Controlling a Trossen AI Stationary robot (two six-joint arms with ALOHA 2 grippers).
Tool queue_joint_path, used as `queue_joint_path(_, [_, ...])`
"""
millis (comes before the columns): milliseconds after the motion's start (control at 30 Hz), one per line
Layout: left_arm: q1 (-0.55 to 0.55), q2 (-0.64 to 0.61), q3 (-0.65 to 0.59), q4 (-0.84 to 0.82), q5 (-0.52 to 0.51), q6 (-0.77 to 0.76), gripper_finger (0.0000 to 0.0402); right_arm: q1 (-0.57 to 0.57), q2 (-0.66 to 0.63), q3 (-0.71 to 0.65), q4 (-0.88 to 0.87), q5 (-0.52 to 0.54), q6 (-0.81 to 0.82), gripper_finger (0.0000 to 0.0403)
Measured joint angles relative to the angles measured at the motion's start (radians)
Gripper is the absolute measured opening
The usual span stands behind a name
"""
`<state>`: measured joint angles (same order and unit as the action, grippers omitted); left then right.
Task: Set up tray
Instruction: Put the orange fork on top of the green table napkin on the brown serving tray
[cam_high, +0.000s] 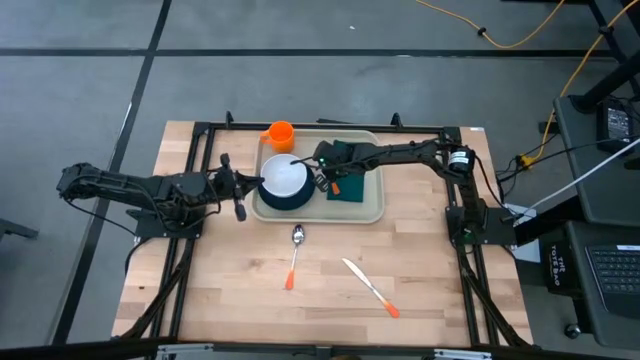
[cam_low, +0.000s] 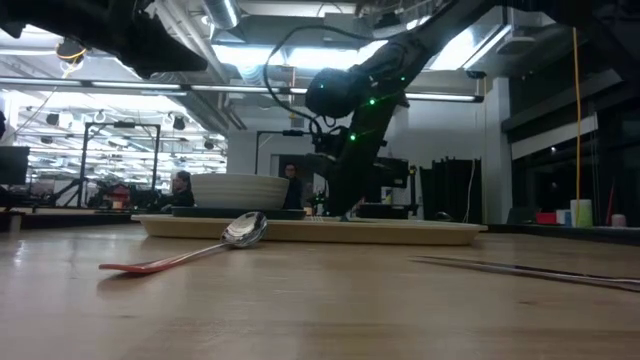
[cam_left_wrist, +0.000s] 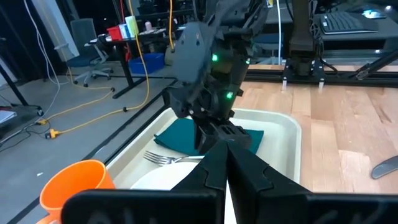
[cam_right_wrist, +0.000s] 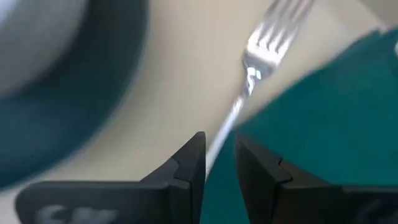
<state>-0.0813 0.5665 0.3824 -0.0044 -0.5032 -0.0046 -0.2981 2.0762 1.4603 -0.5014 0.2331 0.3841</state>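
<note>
Even overhead light leaves the tabletop (cam_high: 250, 310) bright with soft shadows. Seen level, ceiling lights (cam_low: 260, 55) glare, silhouetting the arm. The fork (cam_right_wrist: 261, 59) and plate (cam_right_wrist: 56, 112) blur close up.

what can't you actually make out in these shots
- Metal fork handle: right wrist view, hidden behind the right gripper fingers, so a grip is unclear.
- Dark green cloth napkin: left wrist view, partly covered by the right arm.
- Left gripper finger bases: left wrist view, cut off by the edge.
</note>
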Motion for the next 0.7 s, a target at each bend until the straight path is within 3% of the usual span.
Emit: queue_joint_path(700, [0.0, 0.001, 0.0, -0.001, 0.0, 0.0, 0.0002, 0.0, 0.011, 0.0, 0.055, 0.01, -0.002, 0.0088])
